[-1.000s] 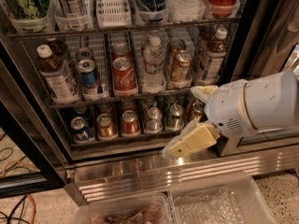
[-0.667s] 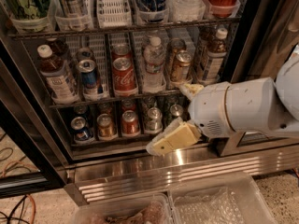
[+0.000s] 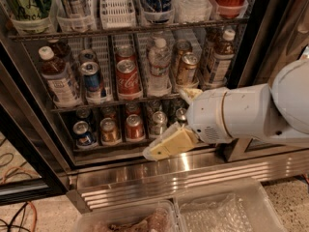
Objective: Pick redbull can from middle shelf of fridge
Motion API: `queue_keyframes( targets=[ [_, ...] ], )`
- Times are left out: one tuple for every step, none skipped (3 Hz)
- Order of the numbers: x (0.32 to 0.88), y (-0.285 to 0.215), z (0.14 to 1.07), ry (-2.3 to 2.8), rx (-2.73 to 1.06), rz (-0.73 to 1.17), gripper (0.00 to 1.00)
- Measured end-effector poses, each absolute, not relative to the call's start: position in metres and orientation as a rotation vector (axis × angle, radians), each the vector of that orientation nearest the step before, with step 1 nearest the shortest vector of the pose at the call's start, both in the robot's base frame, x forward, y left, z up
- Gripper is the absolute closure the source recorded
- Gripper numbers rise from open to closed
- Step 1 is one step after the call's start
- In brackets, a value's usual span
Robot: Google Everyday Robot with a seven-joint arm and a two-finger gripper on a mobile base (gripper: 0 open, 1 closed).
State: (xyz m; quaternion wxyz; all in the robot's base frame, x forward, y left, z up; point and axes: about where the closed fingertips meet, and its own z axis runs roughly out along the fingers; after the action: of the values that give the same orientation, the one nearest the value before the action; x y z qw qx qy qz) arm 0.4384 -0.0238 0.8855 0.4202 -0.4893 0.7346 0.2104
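The redbull can point(image 3: 91, 81), slim, blue and silver with a shiny top, stands upright in the second lane from the left on the middle shelf point(image 3: 111, 103) of the open fridge point(image 3: 29, 129). A second similar can top shows behind it. My gripper point(image 3: 164, 146), cream-coloured at the end of the white arm point(image 3: 241, 112), hangs low in front of the bottom shelf. It is well to the right of and below the redbull can and holds nothing that I can see.
On the middle shelf stand a white-capped bottle point(image 3: 55, 76), a Coca-Cola can point(image 3: 126, 76), a water bottle point(image 3: 158, 66), a brown can point(image 3: 186, 66) and a bottle point(image 3: 219, 57). Several cans point(image 3: 110, 129) fill the bottom shelf. Clear plastic bins point(image 3: 227, 209) sit below the ribbed steel base point(image 3: 193, 170).
The arm and gripper have moved left and a little down across the front of the bottom shelf. The cans and bottles have not moved.
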Motion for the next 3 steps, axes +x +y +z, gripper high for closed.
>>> queue_keyframes(
  targets=[
    [0.446, 0.006, 0.862, 1.830, -1.189, 0.570, 0.00],
    [0.451, 0.044, 0.844, 1.806, -1.125, 0.602, 0.00],
    [0.461, 0.079, 0.840, 1.764, -1.040, 0.613, 0.00]
  ],
)
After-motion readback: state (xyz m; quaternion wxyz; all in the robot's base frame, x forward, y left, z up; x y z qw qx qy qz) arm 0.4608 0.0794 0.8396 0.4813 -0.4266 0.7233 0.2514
